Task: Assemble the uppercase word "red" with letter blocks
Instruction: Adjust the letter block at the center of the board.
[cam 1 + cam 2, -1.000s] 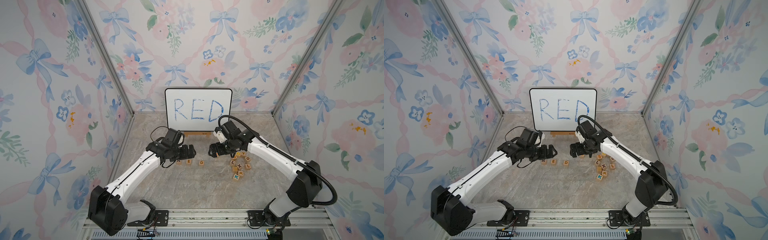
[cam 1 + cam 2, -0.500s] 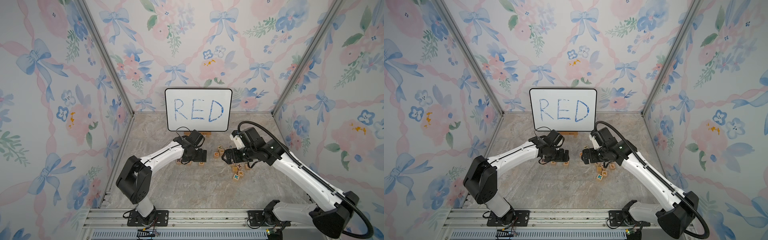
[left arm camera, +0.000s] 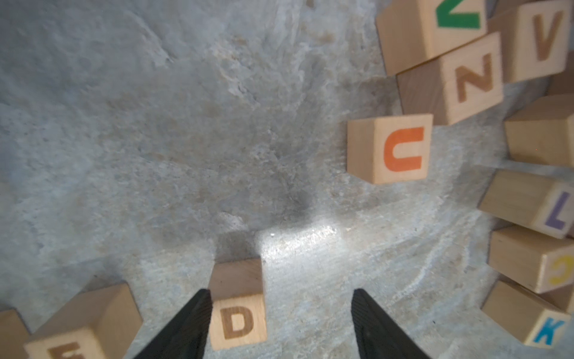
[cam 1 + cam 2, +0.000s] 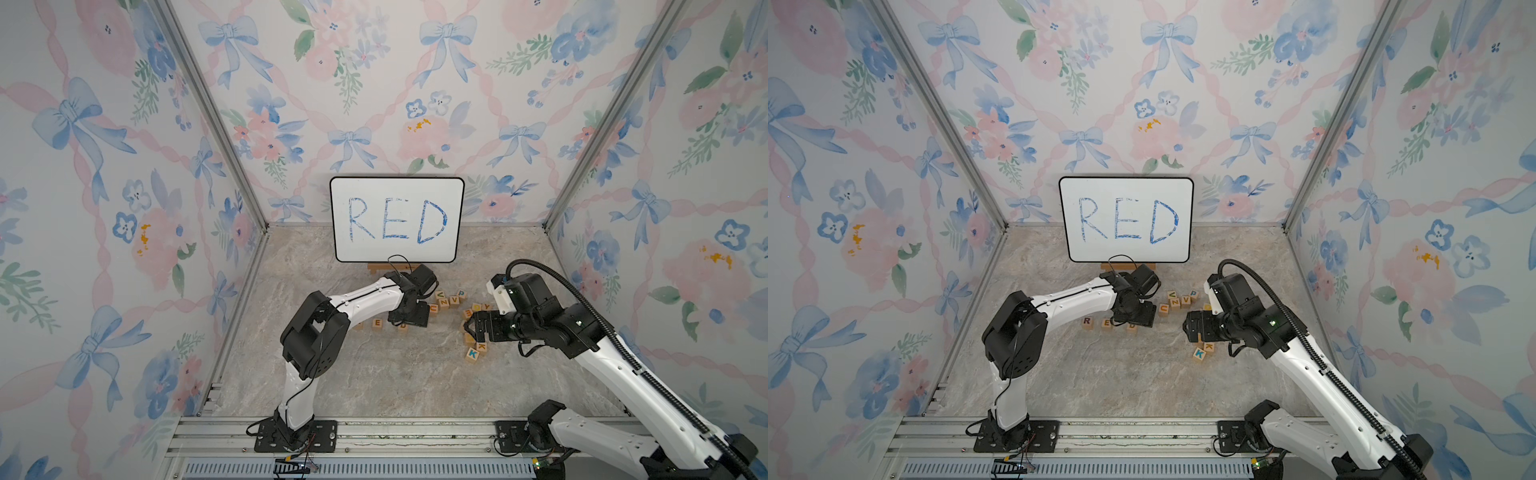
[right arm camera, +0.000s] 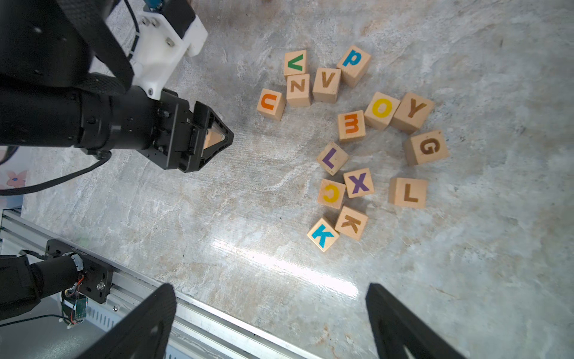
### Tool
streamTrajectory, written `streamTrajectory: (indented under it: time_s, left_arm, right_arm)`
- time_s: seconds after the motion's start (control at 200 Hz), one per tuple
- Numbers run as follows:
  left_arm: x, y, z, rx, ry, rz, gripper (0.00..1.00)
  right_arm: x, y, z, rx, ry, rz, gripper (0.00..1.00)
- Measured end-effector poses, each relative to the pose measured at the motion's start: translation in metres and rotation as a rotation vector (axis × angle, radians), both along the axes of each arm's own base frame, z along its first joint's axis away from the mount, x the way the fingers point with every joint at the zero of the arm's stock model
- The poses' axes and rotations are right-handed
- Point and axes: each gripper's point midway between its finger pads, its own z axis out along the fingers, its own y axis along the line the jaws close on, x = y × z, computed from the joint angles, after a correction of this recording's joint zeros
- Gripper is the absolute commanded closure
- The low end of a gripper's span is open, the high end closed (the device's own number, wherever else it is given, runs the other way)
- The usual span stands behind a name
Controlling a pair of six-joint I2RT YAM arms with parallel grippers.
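Observation:
The letter blocks lie in a row on the marble floor: R (image 4: 1087, 322), E (image 4: 1107, 323) and D (image 4: 1132, 326). My left gripper (image 3: 281, 293) is low over the row's right end, open. The D block (image 3: 237, 320) stands between its jaws against one finger (image 3: 198, 310), while the other finger (image 3: 366, 310) is well clear of it. The E block (image 3: 77, 335) sits just outside that gripper. In both top views the left gripper (image 4: 409, 318) partly covers the D. My right gripper (image 5: 270, 287) hangs open and empty above the floor, to the right of the row (image 4: 473, 326).
Several loose letter cubes lie scattered right of the row, among them an orange U (image 3: 400, 149) and a teal K (image 4: 472, 353). A whiteboard (image 4: 397, 220) reading RED leans on the back wall. An aluminium rail (image 4: 374, 432) runs along the front edge.
My left gripper has moved right along the row to the D block, and its jaws have narrowed. My right gripper has drawn back to the right and toward the front, still open.

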Motion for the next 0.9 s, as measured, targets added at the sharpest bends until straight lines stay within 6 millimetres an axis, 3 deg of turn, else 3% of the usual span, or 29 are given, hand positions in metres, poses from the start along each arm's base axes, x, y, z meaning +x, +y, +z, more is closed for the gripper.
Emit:
streamTrajectory:
  time_s: [0.3,0.51,0.84,0.9]
  left_arm:
    - [0.003,0.016,-0.002,0.087,-0.033,0.017,0.28]
    - [0.001,0.018,-0.005,0.094,-0.024,0.02,0.41]
    - [-0.006,0.024,-0.027,0.134,0.026,0.015,0.41]
    - [-0.007,0.025,-0.029,0.139,0.03,0.015,0.48]
  right_arm:
    - [0.004,-0.005,-0.002,-0.003,0.009,-0.025,0.03]
    - [0.006,-0.006,-0.005,-0.011,0.02,-0.023,0.03]
    - [0.008,-0.008,-0.006,-0.012,0.024,-0.025,0.03]
    - [0.008,-0.008,-0.006,-0.011,0.024,-0.027,0.03]
